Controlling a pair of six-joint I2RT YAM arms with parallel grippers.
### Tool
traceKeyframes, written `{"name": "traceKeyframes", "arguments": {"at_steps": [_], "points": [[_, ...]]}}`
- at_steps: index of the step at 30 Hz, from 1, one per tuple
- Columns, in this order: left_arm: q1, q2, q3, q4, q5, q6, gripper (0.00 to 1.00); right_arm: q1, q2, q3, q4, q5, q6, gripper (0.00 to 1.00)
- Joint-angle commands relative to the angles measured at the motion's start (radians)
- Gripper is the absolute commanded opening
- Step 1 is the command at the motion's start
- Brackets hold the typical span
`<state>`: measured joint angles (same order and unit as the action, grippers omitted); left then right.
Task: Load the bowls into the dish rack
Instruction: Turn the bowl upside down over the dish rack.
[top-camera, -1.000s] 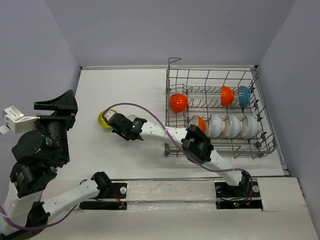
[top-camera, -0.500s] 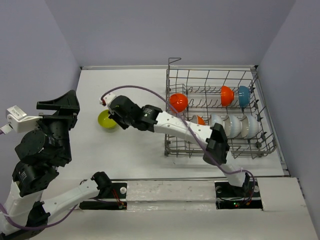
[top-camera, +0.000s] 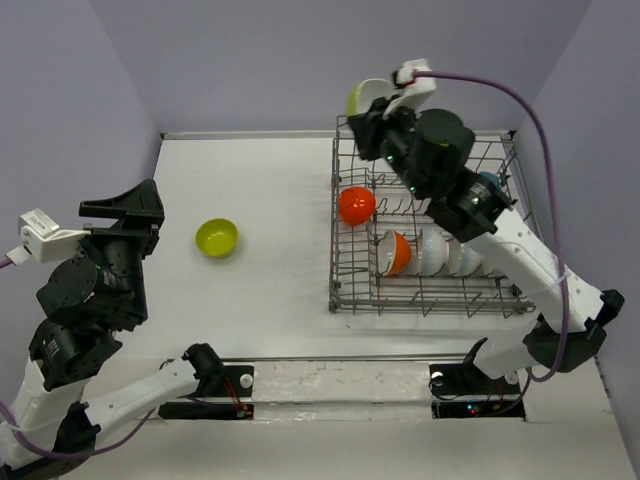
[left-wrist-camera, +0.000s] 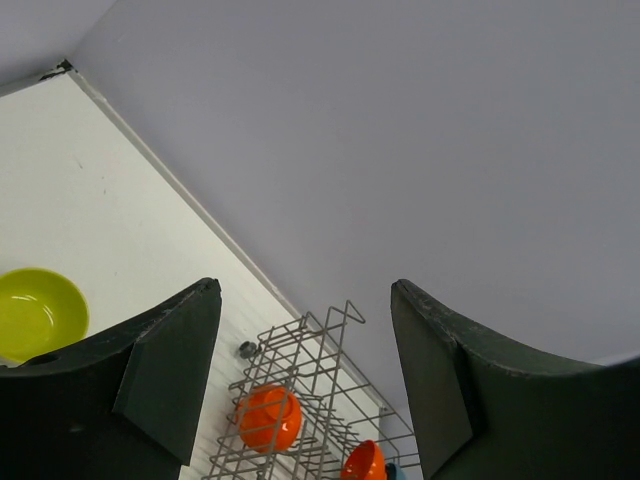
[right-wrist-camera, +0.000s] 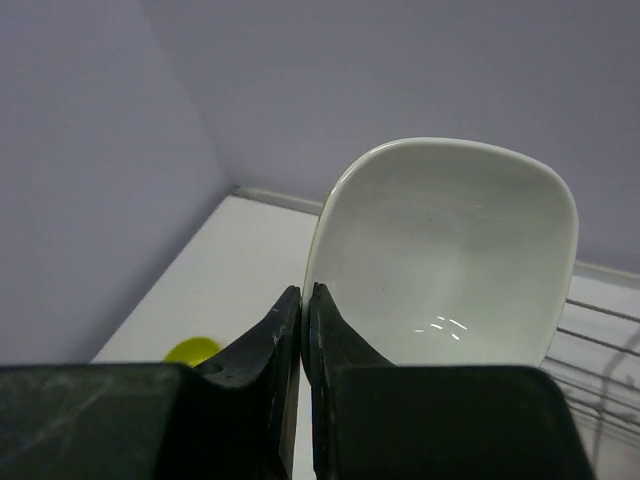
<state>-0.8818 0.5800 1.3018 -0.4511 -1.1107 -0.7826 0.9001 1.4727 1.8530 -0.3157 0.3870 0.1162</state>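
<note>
My right gripper (right-wrist-camera: 303, 292) is shut on the rim of the squarish white bowl (right-wrist-camera: 450, 250). It holds the bowl high over the back left corner of the dish rack (top-camera: 336, 250), where the bowl (top-camera: 367, 96) also shows in the top view. In the rack stand three orange-red bowls (top-camera: 356, 205), a row of white bowls (top-camera: 445, 252) and a blue bowl (top-camera: 489, 186) partly behind my arm. A yellow-green bowl (top-camera: 217, 238) lies upright on the table left of the rack. My left gripper (left-wrist-camera: 305, 380) is open and empty, raised at the far left.
The rack's raised corner handle (top-camera: 348, 122) stands just below the held bowl. The table's back wall runs close behind the rack. White table surface (top-camera: 270, 190) lies between the yellow-green bowl and the rack. The right arm's purple cable (top-camera: 520, 100) arcs over the rack's right side.
My right arm has swung from beside the yellow-green bowl on the table up and right to above the rack's back left corner, carrying the white bowl. The left arm has barely moved.
</note>
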Motion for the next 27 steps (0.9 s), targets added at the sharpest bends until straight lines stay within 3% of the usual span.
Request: {"name": "traceKeyframes", "arguments": {"at_steps": [1,7,14,17,21,23,27], "points": [[0.003,0.040,-0.007,0.051,-0.021,-0.003,0.77,-0.237,-0.174,-0.233,0.136,-0.058,0.212,0.01],[0.003,0.055,-0.016,0.074,-0.008,0.002,0.78,-0.453,-0.328,-0.514,0.265,-0.328,0.448,0.01],[0.003,0.070,-0.013,0.069,0.018,0.011,0.78,-0.705,-0.325,-0.736,0.483,-0.808,0.696,0.01],[0.003,0.075,-0.010,0.055,0.022,0.009,0.78,-0.731,-0.287,-0.776,0.631,-0.977,0.830,0.01],[0.003,0.064,-0.016,0.057,0.022,0.016,0.78,-0.773,-0.244,-0.889,1.001,-1.135,1.116,0.01],[0.003,0.064,-0.021,0.057,0.023,0.017,0.78,-0.773,-0.213,-0.940,1.180,-1.190,1.239,0.01],[0.003,0.073,-0.016,0.058,0.029,0.023,0.78,-0.773,-0.178,-0.989,1.345,-1.229,1.381,0.01]]}}
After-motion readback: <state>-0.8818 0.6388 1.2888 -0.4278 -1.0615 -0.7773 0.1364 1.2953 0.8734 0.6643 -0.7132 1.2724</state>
